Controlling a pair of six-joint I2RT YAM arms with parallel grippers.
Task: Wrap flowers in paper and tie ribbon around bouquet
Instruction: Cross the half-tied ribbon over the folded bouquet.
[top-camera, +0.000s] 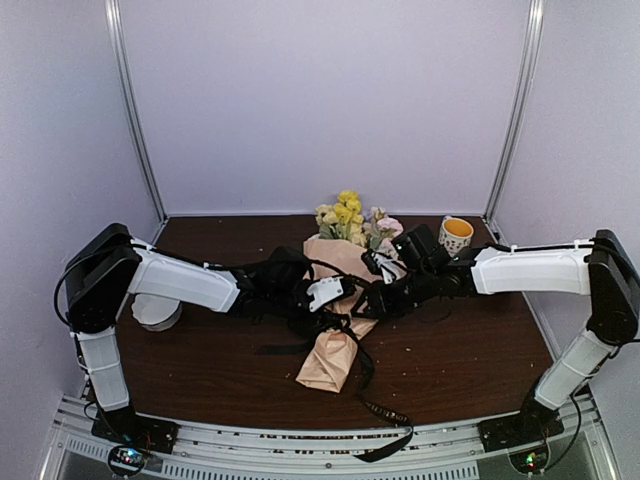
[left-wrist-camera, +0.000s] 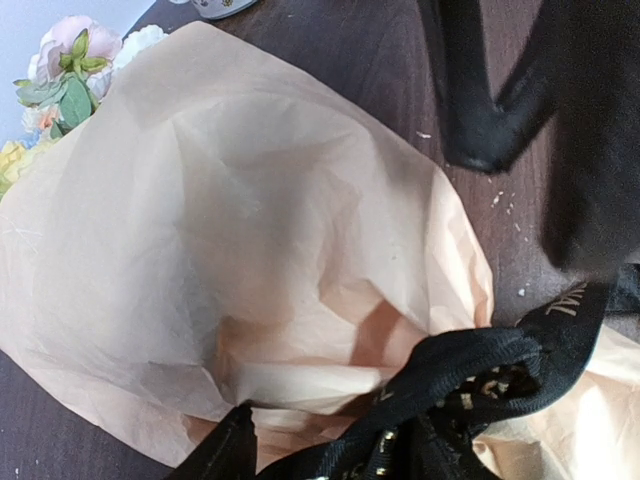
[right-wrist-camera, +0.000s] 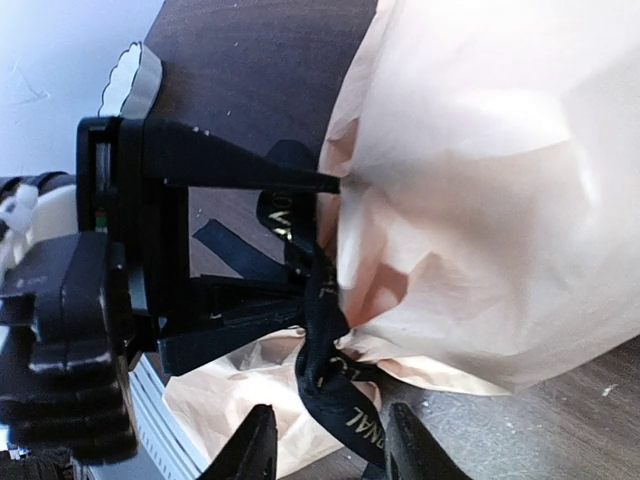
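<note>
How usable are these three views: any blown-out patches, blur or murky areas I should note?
Top external: even, soft light with no glare, but the centre is murky, black on black. Left wrist: the paper is bright yet keeps its creases; the black arm part at upper right is out of focus. Right wrist: the paper washes out to near white at upper right, while the ribbon lettering is sharp.

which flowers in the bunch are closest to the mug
The pink blossom, rightmost of them and next to the mug; the yellow blossoms sit further left and further back.
</note>
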